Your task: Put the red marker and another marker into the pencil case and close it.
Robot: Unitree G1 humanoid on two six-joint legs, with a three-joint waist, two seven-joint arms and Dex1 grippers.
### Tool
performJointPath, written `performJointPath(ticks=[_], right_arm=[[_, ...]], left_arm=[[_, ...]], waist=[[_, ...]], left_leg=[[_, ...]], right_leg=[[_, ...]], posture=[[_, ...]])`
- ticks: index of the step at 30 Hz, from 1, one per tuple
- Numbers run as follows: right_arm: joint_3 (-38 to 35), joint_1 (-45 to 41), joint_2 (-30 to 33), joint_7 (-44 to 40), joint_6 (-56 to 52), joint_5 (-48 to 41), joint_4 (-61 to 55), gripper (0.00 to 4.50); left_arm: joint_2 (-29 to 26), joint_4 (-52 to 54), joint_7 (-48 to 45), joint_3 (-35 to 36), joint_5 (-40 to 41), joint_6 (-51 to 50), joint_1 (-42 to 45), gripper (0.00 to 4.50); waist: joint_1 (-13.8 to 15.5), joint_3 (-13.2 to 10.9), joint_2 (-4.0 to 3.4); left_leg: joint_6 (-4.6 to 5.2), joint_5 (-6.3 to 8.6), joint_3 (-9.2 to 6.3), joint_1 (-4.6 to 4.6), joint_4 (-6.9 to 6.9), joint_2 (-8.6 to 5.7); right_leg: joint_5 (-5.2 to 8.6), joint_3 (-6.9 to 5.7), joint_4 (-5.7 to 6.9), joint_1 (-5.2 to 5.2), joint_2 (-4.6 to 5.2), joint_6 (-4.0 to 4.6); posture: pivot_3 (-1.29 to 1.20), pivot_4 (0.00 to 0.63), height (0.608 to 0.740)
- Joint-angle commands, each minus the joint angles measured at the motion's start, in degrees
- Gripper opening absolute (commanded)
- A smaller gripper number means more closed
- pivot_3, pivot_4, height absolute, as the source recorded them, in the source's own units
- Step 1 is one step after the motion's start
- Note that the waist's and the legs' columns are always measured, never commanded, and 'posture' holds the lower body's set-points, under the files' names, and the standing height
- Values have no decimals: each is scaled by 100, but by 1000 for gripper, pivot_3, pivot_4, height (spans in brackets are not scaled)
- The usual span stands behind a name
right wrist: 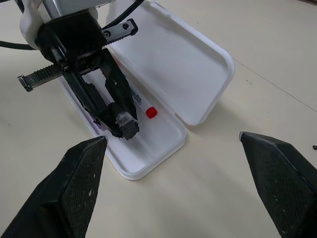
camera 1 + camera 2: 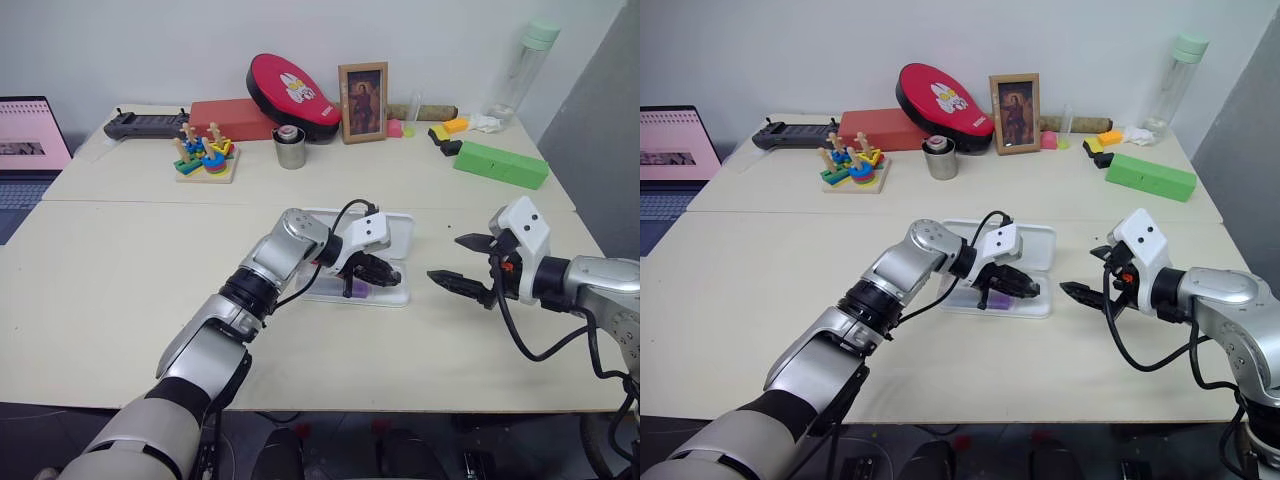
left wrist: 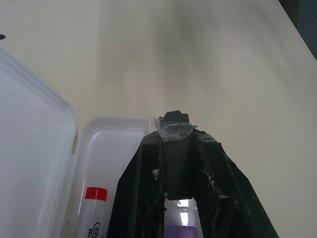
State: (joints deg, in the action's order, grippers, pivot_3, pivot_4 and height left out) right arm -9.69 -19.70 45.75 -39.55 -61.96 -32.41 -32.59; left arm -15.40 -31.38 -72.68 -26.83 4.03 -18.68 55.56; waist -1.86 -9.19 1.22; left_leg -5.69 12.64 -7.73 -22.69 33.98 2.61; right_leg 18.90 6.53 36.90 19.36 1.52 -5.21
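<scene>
White pencil case point(image 2: 398, 236) is lying open mid-tabletop; you are seeing red marker point(image 1: 143, 106) inside its tray, left end effector point(image 1: 124, 126) pinched together over it, right end effector point(image 2: 462, 263) gaping wide at 3 o'clock.

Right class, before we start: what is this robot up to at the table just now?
It is packing markers into the white pencil case, which lies open on the table. The red marker already lies in the tray. The left gripper is over the tray, shut above the purple marker, which is low in the tray. The right gripper waits open beside the case, holding nothing. The lid is not yet closed.
</scene>
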Motion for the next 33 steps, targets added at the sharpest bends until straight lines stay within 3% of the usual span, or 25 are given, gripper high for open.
performJointPath(ticks=[1,20,22,24,33], right_arm=[[-150,-36,1,128,34,-112,-148,4500],[-128,-41,11,322,54,-264,-127,4500],[-125,-39,18,336,65,-282,-117,4500],[-120,-43,26,349,81,-299,-101,4500],[-79,-89,35,356,133,-308,-39,4500]], left_arm=[[93,137,-24,-28,-113,65,-61,460],[430,-236,223,100,-427,154,-11,460],[439,-223,217,135,-399,119,5,1154],[442,-201,213,153,-389,104,15,1370],[472,-11,194,276,-248,-103,4,3232]], waist=[[1,0,0],[10,0,0],[10,0,0],[10,0,0],[9,0,0]], left_leg=[[0,0,0,0,0,0],[1,0,-1,-1,0,0],[1,-1,-1,0,0,0],[1,-1,-1,0,0,0],[1,-1,-1,0,0,0]], right_leg=[[0,0,0,0,0,0],[0,0,0,-1,0,0],[0,0,1,-1,0,0],[0,-1,2,-1,0,1],[0,-1,2,-1,0,1]], posture=[[0,150,740],[0,150,740],[0,150,740],[0,150,740],[0,150,740]])
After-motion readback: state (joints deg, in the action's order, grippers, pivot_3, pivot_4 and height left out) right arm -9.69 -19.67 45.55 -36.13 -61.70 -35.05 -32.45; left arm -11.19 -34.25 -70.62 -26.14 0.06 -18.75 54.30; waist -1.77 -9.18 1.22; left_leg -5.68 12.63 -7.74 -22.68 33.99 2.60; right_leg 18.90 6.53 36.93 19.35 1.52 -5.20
